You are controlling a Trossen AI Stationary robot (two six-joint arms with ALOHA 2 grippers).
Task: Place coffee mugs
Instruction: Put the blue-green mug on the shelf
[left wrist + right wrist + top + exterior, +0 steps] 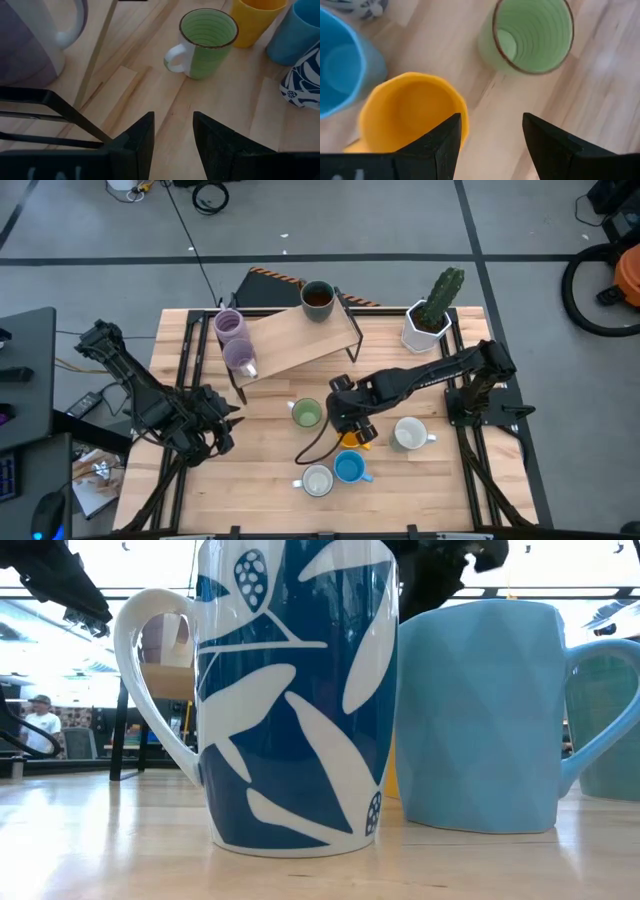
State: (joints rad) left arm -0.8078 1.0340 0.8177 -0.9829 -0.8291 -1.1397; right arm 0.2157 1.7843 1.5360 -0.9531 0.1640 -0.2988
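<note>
**benchbot:** Closest to the low cam is the blue-and-white leaf mug (295, 700), pale blue mug (480, 715) right beside it. Why's the right gripper (490, 132) over the orange mug (412, 112)?

**mugfan:** Lining up a rim grab, I'd guess: fingers apart, holding nothing, one above the rim. Green mug (306, 414) sits just beside. Two purple mugs (234, 340) and a dark one (317, 300) are already on the wooden rack (300, 340). Left gripper (172, 135) waits near the table's left edge, fingers partly spread, empty. No readable writing anywhere.
</note>
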